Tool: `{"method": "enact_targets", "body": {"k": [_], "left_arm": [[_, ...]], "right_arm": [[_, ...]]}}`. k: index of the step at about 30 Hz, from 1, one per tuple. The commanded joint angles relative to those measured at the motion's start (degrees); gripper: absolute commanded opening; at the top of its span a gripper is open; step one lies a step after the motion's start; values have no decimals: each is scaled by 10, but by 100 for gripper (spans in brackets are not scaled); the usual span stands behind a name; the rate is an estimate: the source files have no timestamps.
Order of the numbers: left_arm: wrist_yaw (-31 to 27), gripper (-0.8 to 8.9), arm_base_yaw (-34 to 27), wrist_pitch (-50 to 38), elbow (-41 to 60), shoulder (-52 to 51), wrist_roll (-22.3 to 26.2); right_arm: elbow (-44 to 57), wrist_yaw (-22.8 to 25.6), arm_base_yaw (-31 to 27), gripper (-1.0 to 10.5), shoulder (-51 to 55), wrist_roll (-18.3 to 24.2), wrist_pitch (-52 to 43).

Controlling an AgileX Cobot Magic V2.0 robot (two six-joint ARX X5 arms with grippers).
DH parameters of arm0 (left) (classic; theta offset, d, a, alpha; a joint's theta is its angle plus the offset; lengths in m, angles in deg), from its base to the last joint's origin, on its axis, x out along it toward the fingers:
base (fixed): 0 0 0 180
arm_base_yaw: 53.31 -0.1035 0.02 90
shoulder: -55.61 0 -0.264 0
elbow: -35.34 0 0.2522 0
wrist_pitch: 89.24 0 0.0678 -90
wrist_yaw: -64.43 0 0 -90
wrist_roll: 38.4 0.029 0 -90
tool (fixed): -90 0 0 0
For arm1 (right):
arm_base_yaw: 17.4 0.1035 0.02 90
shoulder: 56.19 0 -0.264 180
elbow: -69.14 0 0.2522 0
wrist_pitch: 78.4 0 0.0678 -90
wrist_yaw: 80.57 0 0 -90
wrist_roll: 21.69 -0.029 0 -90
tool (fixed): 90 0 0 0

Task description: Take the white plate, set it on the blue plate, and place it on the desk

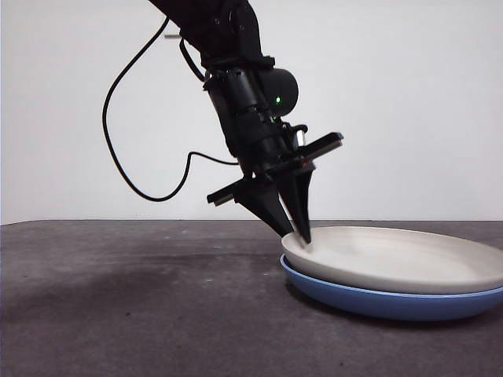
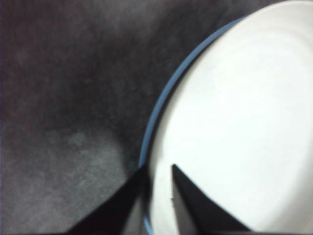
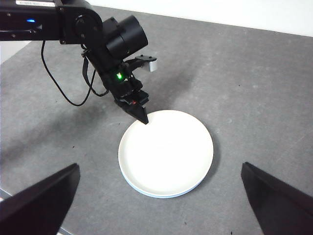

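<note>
The white plate point(image 1: 401, 255) point(image 2: 234, 122) point(image 3: 166, 149) lies nested on the blue plate point(image 1: 377, 302) point(image 3: 161, 195), and both rest on the desk point(image 1: 141, 314). Only a thin blue rim point(image 2: 165, 95) shows around the white one. My left gripper point(image 1: 299, 234) point(image 2: 159, 169) point(image 3: 144, 119) reaches down steeply at the white plate's left edge. Its jaws straddle the rim, one inside and one outside, slightly open and opening. My right gripper point(image 3: 160, 165) hangs high above the plates, jaws wide open and holding nothing.
A black cable point(image 1: 118, 157) loops down behind the left arm, off the desk surface. A pale wall stands behind the desk's far edge. Dark speckled desk point(image 3: 254, 88) spreads around the plates on all sides.
</note>
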Motion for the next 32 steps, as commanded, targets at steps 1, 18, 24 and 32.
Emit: {"method": "enact_targets", "body": {"k": [1,18,24,32], "left_arm": [[-2,218,5,5,-28,16,14],[-2,565,7,123,-157,16,47],[-2,565,8,221,-249,3,74],[-2,565,15,241,-251,-105,90]], "right_arm": [[-13,0,2,593,-1,3,-3],[-13,0,2,593,-1,2,-4],[-13,1,2,593,-1,-11,-4],[-13,2,2,593,-3,-28,-4]]}}
